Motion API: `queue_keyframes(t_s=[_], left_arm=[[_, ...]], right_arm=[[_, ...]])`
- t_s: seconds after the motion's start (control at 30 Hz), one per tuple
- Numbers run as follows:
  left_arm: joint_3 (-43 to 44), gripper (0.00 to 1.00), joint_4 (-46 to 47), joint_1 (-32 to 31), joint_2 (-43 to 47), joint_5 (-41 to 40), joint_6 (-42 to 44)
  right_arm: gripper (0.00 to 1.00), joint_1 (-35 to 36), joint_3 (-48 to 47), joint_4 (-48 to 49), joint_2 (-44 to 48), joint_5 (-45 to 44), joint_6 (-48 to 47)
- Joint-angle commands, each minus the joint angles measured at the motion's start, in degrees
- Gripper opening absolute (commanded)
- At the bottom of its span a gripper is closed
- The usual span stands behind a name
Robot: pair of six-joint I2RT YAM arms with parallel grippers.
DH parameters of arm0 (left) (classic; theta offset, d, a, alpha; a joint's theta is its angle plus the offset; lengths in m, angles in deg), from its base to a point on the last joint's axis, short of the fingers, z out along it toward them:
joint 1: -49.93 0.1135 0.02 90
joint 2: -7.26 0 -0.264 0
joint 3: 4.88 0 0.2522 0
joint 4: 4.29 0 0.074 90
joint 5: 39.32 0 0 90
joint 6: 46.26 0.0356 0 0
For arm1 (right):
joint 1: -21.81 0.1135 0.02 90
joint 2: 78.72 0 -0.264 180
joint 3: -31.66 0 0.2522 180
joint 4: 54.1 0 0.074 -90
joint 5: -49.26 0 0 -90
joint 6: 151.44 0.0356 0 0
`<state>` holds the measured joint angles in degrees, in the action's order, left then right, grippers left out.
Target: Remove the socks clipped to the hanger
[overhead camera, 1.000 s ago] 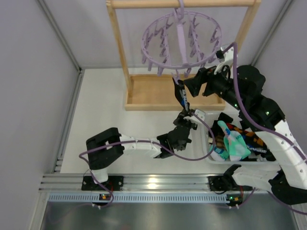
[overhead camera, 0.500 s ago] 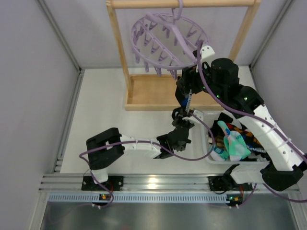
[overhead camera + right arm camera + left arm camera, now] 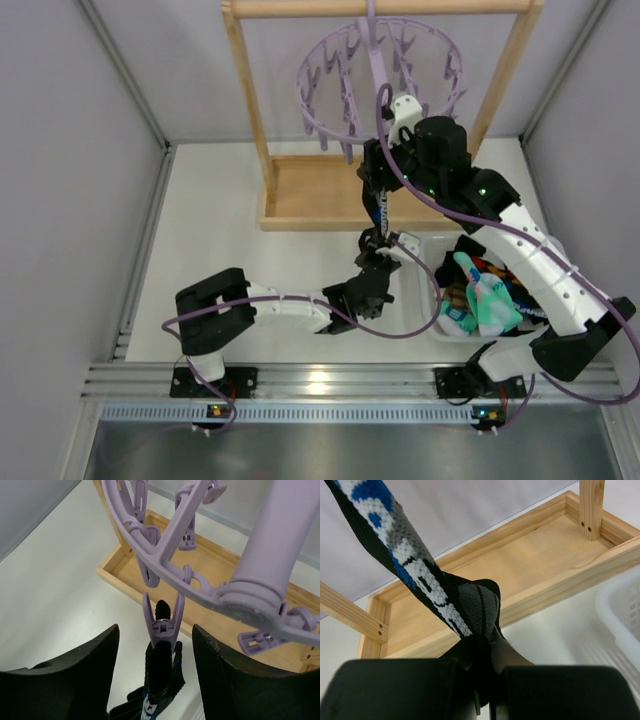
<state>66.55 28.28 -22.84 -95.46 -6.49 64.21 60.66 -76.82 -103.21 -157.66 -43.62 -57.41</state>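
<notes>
One sock (image 3: 161, 680), black with white, blue and grey patches, hangs from a peg (image 3: 163, 622) of the lavender hanger (image 3: 165, 560). My right gripper (image 3: 155, 630) is open, one finger on each side of that peg with a gap on both sides. From above, the right gripper (image 3: 378, 180) sits just under the hanger ring (image 3: 380, 75). The sock (image 3: 382, 212) runs taut down to my left gripper (image 3: 372, 245), which is shut on its lower end. In the left wrist view the sock (image 3: 420, 575) rises up and left from the closed left gripper (image 3: 482, 652).
The hanger hooks onto a wooden frame rack whose base tray (image 3: 315, 195) lies under the hanger. A white basket (image 3: 415, 300) at the right holds several loose socks (image 3: 490, 295), teal-white and argyle among them. Grey walls close in both sides.
My right arm has swung left from beside the hanger to under its ring and its jaws have narrowed around the peg. The hanger has swung. The left gripper kept its hold.
</notes>
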Motion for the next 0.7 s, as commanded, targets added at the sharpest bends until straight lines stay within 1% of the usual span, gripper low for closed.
queue_keyframes(t_s=[0.0,0.23,0.4,0.5,0.67], left_arm=[[-1.0,0.00,1.7,-1.1,2.6,1.1,-1.3],[-1.3,0.00,1.7,-1.8,3.4,1.8,-1.5],[-1.2,0.00,1.7,-2.3,3.7,2.1,-1.5],[-1.2,0.00,1.7,-2.5,3.8,2.3,-1.7],[-1.2,0.00,1.7,-3.1,3.8,2.5,-1.6]], right_arm=[[0.57,0.5,-3.3,4.6,-1.2,-1.2,-0.7],[0.53,1.0,-1.1,9.4,-2.0,-3.4,0.4],[0.52,1.6,2.4,15.2,-1.0,-6.4,1.6],[0.51,1.7,3.0,16.7,-1.0,-6.6,1.9],[0.39,1.8,4.1,18.7,-1.0,-7.3,1.8]])
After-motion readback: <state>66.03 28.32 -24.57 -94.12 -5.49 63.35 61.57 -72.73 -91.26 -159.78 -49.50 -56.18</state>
